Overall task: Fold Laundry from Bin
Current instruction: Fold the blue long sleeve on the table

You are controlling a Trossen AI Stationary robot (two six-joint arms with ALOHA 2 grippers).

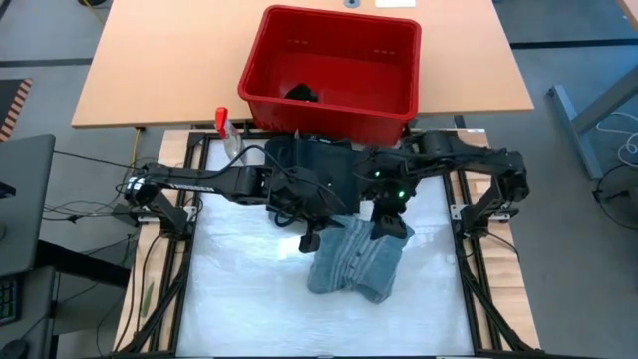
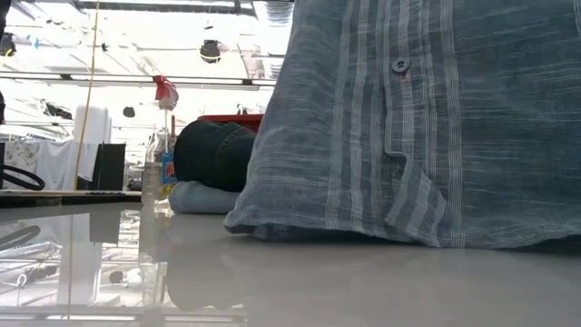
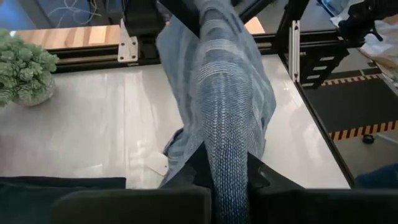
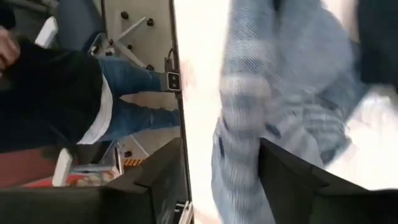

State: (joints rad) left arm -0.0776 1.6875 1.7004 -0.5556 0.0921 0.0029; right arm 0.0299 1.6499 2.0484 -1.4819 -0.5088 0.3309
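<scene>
Two pincers meet over a grey-blue striped shirt (image 1: pixel 354 261) hanging over mid-bench, in front of the red bin (image 1: pixel 334 70). The left pincer (image 3: pixel 227 177) is clamped on a fold of it; the right pincer (image 4: pixel 221 180) stands parted with cloth between its fingers, gripping nothing. Best grip one edge before spreading it flat.

The button-up shirt (image 1: pixel 357 261) is faded grey-blue with paler vertical stripes and dark buttons. The bin (image 1: pixel 334 62) is bright red. A dark navy garment (image 1: pixel 317 160) lies beside it. The counter (image 1: pixel 239 279) is glossy white. The spray bottle (image 2: pixel 160 154) has a red top.
</scene>
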